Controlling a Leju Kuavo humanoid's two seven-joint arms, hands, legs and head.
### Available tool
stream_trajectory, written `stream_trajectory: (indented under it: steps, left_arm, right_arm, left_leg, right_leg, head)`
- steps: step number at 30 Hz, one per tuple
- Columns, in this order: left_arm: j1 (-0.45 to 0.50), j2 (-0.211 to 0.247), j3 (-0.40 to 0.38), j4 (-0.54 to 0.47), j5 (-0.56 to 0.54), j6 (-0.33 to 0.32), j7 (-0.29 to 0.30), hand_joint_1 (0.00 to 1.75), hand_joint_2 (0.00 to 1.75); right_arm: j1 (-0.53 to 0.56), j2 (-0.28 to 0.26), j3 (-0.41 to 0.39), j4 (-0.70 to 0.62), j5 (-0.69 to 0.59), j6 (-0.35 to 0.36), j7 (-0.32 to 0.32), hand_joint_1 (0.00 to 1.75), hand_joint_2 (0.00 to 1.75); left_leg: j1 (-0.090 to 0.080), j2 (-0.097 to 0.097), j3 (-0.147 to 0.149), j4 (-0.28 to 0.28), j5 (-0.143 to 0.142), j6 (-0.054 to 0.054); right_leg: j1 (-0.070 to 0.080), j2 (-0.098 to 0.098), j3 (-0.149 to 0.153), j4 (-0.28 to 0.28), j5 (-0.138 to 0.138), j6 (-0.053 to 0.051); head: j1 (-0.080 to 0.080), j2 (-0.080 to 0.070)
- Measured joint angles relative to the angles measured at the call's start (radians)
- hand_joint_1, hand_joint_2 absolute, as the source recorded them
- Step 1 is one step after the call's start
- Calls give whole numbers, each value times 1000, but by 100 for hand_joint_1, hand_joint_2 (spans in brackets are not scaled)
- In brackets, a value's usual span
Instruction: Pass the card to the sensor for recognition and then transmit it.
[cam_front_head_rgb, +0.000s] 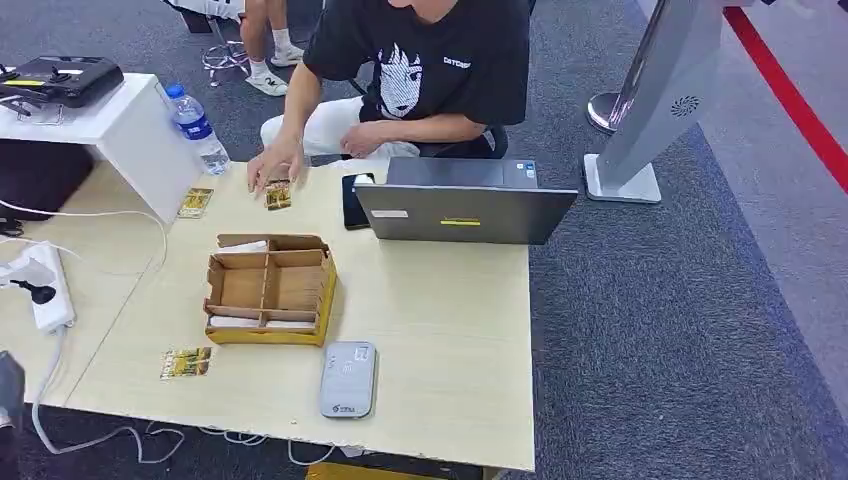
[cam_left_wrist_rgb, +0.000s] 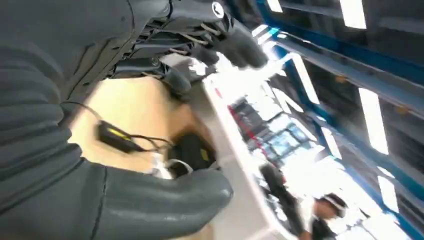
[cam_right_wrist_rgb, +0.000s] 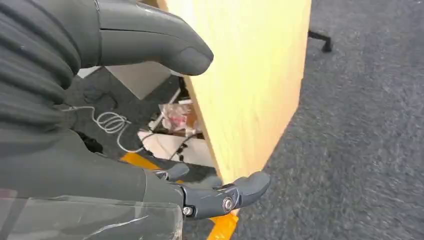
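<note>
Right hand (cam_right_wrist_rgb: 150, 125): seen from its wrist, thumb and fingers (cam_right_wrist_rgb: 240, 192) spread apart with nothing between them, beside the near corner of the table (cam_right_wrist_rgb: 250, 85), above grey carpet.
Left hand (cam_left_wrist_rgb: 150, 125): thumb and dark fingers (cam_left_wrist_rgb: 235, 42) apart, holding nothing; the picture is blurred, with ceiling lights beyond the fingertips.
Sensor (cam_front_head_rgb: 348, 379): grey flat box near the table's front edge, small blue marking too small to read.
Cards: one card (cam_front_head_rgb: 186, 362) lies near the front edge, just beside the cardboard organiser (cam_front_head_rgb: 268, 290) and well apart from both hands; a second (cam_front_head_rgb: 195, 202) and a third (cam_front_head_rgb: 278, 195) lie on the far side.
Person (cam_front_head_rgb: 420, 70): seated across the table, one hand touching the third card; black T-shirt with a white face graphic and small white lettering, not readable.
Laptop (cam_front_head_rgb: 465, 205): open, lid's back toward the robot, with a yellow sticker and a pale label, text illegible.
Phone (cam_front_head_rgb: 354, 200): dark, just beside the laptop.
Bottle (cam_front_head_rgb: 198, 128): clear, blue cap, blue label unreadable.
</note>
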Motion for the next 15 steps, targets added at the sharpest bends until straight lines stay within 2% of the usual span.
stream_trajectory:
  steps: [4, 6, 8, 10, 15]
  left_arm:
    - [-15, -32, 124, 75, 68, -2, 121, 175, 175]
    - [-22, -39, 170, 137, 127, 7, 220, 175, 175]
    - [-34, -45, 216, 234, 185, 30, 349, 175, 175]
    - [-40, -47, 252, 315, 212, 32, 389, 175, 175]
    - [-58, -51, 312, 434, 225, 27, 403, 175, 175]
  right_arm:
    - [17, 0, 22, -36, -12, 5, -1, 175, 175]
    - [19, 0, 25, -52, 3, 0, 7, 175, 175]
    - [13, 0, 16, -58, 35, 15, 29, 175, 175]
    - [2, 0, -7, -58, 73, 46, 45, 175, 175]
    - [-11, 0, -52, -57, 103, 69, 56, 175, 175]
  left_leg:
    - [0, 0, 0, 0, 0, 0]
    - [0, 0, 0, 0, 0, 0]
    - [-1, 0, 0, 0, 0, 0]
    - [0, 0, 1, 1, 0, 0]
    - [-1, 0, 0, 1, 0, 1]
  right_leg:
    - [0, 0, 0, 0, 0, 0]
    - [0, 0, 0, 0, 0, 0]
    - [0, 0, 0, 0, 0, 0]
    - [0, 0, 0, 0, 0, 0]
    - [0, -1, 1, -1, 0, 0]
  head:
    - [0, 0]
    - [0, 0]
    - [0, 0]
    - [0, 0]
    - [0, 0]
